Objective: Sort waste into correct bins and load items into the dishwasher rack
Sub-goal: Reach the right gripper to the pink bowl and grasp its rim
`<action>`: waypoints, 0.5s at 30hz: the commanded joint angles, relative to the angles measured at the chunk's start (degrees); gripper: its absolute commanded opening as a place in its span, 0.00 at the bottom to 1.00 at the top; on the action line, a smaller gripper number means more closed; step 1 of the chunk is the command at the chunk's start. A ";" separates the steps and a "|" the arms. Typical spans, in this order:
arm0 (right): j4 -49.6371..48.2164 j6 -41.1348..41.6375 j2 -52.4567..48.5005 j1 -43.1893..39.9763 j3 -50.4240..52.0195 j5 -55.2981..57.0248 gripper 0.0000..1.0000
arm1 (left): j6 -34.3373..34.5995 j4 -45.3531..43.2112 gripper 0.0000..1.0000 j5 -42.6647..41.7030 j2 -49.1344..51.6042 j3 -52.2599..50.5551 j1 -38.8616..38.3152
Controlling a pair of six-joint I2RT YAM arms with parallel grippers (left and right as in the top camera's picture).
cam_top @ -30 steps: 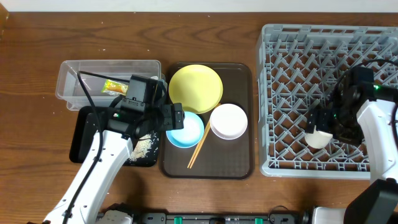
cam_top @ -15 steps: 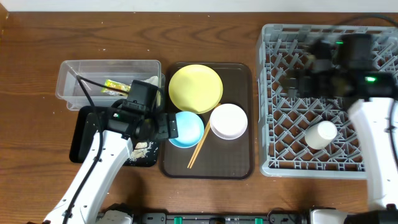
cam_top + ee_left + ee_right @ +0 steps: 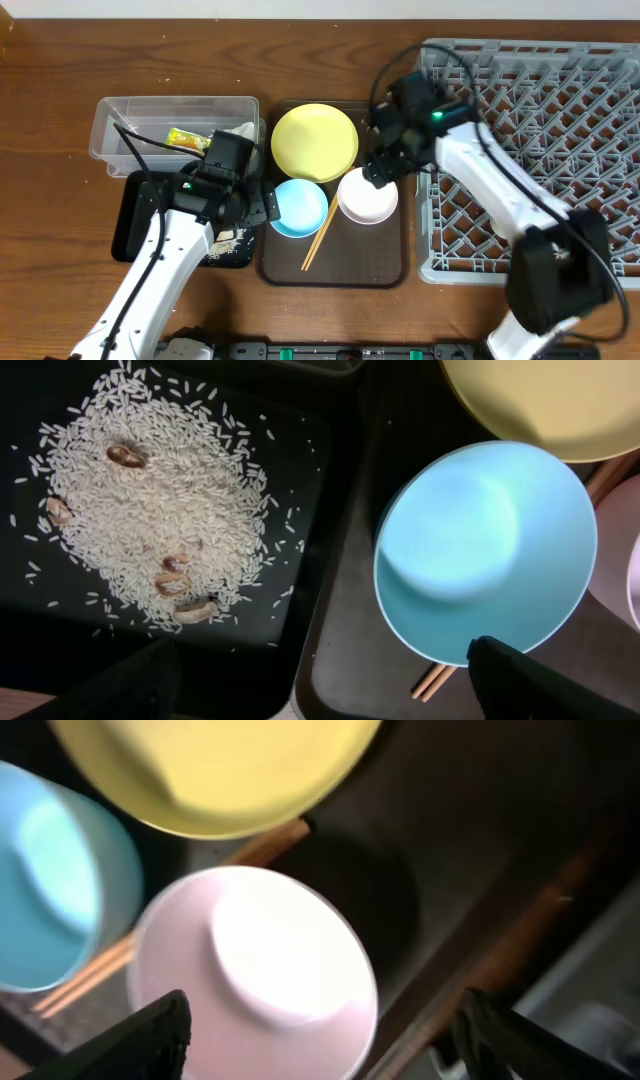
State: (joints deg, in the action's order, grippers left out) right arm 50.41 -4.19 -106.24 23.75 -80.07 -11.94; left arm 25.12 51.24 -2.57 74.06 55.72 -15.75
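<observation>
Underneath, brown wooden table (image 3: 60, 60); dark serving tray (image 3: 385, 255), grey rack (image 3: 580, 80) alongside

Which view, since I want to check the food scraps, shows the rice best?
The left wrist view: the rice spreads wide and sharp across the black tray, with a few brown bits in it. Overhead shows only a small patch beside the left arm. The right wrist view shows none of it.

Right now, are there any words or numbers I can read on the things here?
No text can be read anywhere.
Snack wrapper in the clear tub: any print is too small and blurred to read.
Yellow plate, blue bowl, white bowl: plain, no writing shows.
</observation>
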 commanded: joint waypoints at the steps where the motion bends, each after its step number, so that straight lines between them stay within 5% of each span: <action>1: -0.09 -0.59 -3.82 0.72 -0.44 1.68 0.76 | 0.50 0.35 0.94 1.38 -0.24 -0.79 0.20; 6: -0.24 -0.59 -8.04 0.66 -0.44 1.70 0.58 | 0.50 0.35 0.94 1.38 -0.24 -0.79 0.20; 10: -0.48 -0.57 -7.63 0.63 -0.70 4.94 0.15 | 0.50 0.35 0.94 1.36 -0.24 -0.79 0.20; 15: 0.35 1.01 -4.04 -0.20 -3.10 10.93 0.01 | 0.50 0.35 0.94 1.36 -0.24 -0.79 0.20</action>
State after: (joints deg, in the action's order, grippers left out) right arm 50.81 -4.45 -113.97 23.81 -80.42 -6.35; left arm 25.50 51.24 -2.57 74.06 55.68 -15.75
